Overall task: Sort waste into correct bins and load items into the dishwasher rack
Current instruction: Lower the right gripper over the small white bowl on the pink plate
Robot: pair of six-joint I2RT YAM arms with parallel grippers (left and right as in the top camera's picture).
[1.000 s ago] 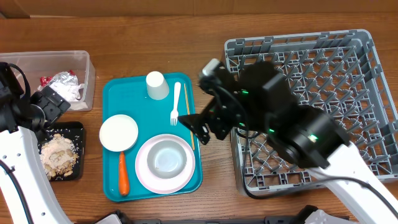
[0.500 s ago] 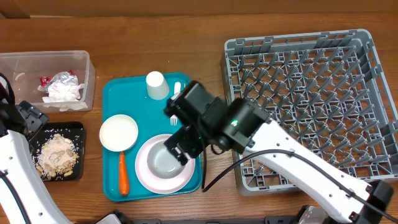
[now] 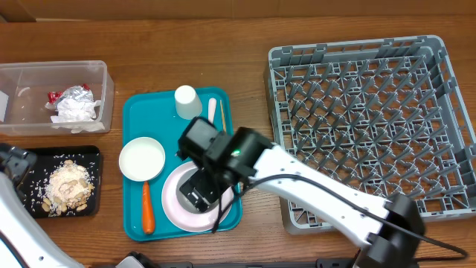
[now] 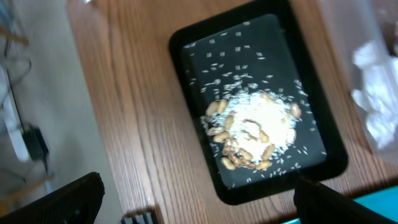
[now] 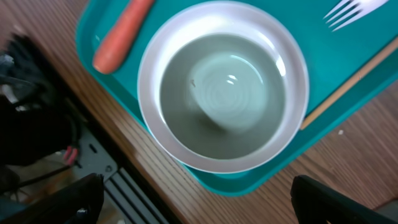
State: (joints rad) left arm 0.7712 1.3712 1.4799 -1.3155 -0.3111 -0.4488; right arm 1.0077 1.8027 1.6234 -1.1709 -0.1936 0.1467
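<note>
My right gripper [image 3: 202, 192] hangs open over the white bowl [image 5: 224, 93], which sits on the large pale plate [image 5: 152, 134] on the teal tray [image 3: 134, 223]. Nothing lies between its fingers [image 5: 336, 202]. A second white bowl [image 3: 142, 158], a white cup [image 3: 187, 102] and a white fork [image 3: 212, 108] also lie on that tray. The grey dishwasher rack [image 3: 364, 119] stands at the right. The clear tub [image 3: 104, 82] holds the foil wrapper [image 3: 74, 95] and napkin [image 3: 74, 113]. Food scraps [image 4: 255, 124] lie in the black tray [image 3: 93, 156]. My left gripper [image 4: 199, 208] is open beside that tray.
An orange carrot [image 3: 147, 208] lies on the teal tray left of the plate, and a thin wooden stick [image 5: 348, 81] lies along its right side. Bare wooden table [image 3: 253, 45] separates the tray from the rack. The table's front edge [image 5: 93, 155] runs just past the plate.
My right arm has come down and toward the table's front edge to over the plate and bowl. My left arm has drawn back to the table's left edge. Both grippers stayed open.
</note>
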